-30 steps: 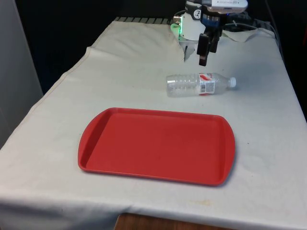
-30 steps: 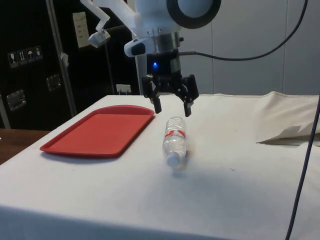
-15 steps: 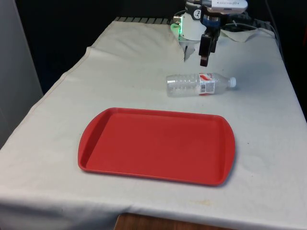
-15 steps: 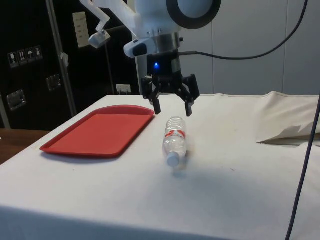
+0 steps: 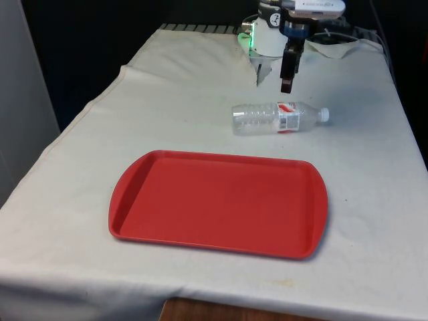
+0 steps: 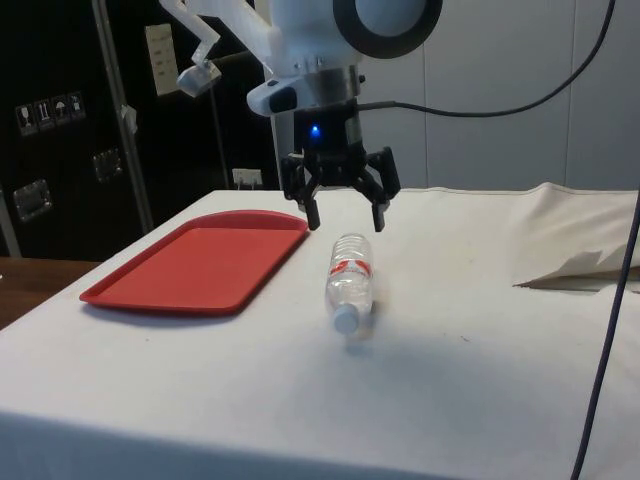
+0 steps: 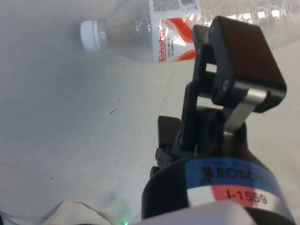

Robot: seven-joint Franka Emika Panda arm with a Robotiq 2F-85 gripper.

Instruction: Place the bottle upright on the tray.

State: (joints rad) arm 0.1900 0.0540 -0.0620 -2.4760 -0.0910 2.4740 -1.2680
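gripper [image 6: 345, 215] spread, empty | above lying bottle [image 6: 348, 283], apart

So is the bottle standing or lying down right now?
Lying down. The bottle rests on its side on the cloth, cap toward the front view's right, off the tray, gripper open above it.

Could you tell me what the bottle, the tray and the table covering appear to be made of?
The bottle looks like thin clear plastic: see-through, ribbed, glinting, with a white cap and a printed label. The tray seems moulded red plastic, smooth with a faint sheen and a raised rim. The cloth looks like matte white fabric, creased and draping over the edge.
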